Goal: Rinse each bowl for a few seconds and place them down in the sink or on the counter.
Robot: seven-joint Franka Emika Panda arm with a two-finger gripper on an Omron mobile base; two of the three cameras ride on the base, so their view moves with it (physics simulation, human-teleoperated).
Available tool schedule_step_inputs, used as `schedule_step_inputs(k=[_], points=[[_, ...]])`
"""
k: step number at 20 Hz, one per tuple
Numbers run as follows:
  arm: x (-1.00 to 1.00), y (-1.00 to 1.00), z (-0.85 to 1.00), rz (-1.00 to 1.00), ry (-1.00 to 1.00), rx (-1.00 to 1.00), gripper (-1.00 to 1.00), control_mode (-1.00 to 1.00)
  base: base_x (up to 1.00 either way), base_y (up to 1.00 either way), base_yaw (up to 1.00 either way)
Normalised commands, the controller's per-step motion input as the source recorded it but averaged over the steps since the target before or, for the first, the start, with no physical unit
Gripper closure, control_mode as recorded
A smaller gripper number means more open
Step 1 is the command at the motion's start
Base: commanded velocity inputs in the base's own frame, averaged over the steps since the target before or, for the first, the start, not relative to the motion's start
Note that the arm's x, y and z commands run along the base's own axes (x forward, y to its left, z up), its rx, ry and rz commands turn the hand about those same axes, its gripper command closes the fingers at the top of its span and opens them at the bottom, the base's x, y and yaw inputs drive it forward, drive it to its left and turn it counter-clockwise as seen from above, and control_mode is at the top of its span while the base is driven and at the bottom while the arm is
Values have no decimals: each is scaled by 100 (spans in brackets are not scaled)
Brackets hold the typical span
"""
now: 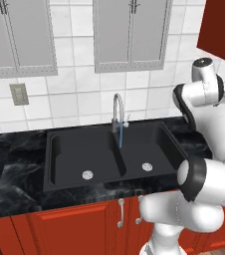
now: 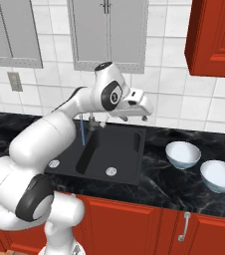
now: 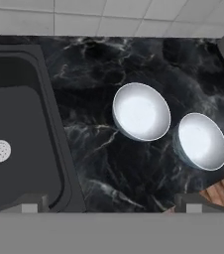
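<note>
Two round glossy white bowls stand upright side by side on the black marbled counter (image 2: 154,185), right of the sink (image 2: 115,149). The nearer bowl (image 2: 183,154) (image 3: 141,111) lies closer to the basin, the other bowl (image 2: 220,175) (image 3: 201,141) further right by the counter's front edge. My gripper (image 2: 134,118) (image 3: 111,203) hangs open and empty well above the sink's right rim, pointing down, to the left of both bowls and touching neither. A thin blue stream of water (image 1: 120,135) runs from the curved silver faucet (image 1: 117,110) into the black double sink (image 1: 84,149).
Red cabinets (image 1: 74,226) run beneath the counter (image 1: 15,174), and a red wall cabinet (image 2: 216,37) hangs above the bowls. Grey glass-door cupboards (image 1: 132,32) and white tiles back the sink. My own arm crosses over the left basin in the right base view.
</note>
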Motion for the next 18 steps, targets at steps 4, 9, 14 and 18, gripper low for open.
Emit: schedule_step_inputs(k=[4,9,14,18], points=[[0,-18,-25,6,7,0,-100,-100,0,0,0],[0,-21,-26,4,8,0,-100,-100,0,0,0],[-1,-27,-27,4,6,0,-100,-100,0,0,0],[2,-13,-25,6,3,0,-100,-100,0,0,0]])
